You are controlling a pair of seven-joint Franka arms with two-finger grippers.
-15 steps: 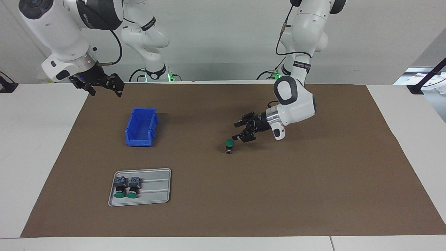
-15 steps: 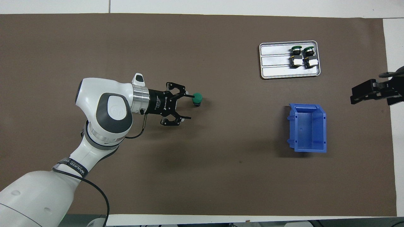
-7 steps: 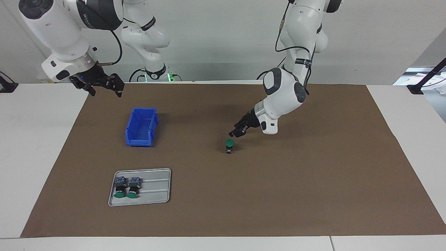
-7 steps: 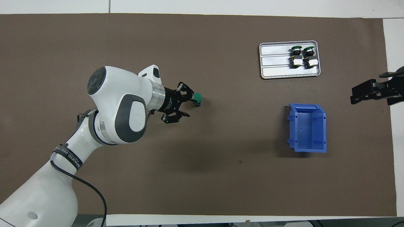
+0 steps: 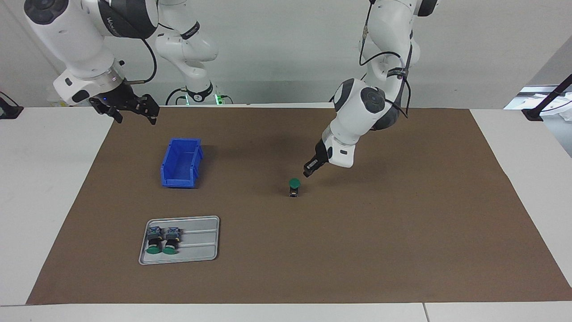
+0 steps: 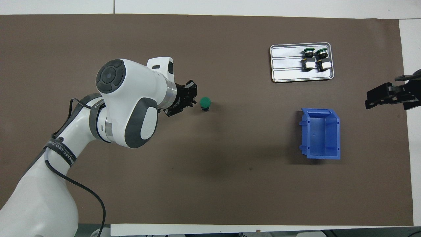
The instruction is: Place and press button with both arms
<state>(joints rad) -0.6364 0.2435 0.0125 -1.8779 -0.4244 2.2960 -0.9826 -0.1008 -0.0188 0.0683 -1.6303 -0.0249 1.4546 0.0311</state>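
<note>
Facing and overhead cameras share the mat (image 5: pixel 402 250).

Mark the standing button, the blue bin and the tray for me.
button (image 5: pixel 294 182), facing view, on its green cap
bin (image 6: pixel 336 133), overhead view, on its side wall
tray (image 5: pixel 201 239), facing view, on its bare ribbed floor

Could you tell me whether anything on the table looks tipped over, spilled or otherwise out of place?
Nothing stands out. One button stands upright, cap up, on the brown mat, the left gripper just above and beside it. Two more buttons lie side by side in the metal tray.
</note>
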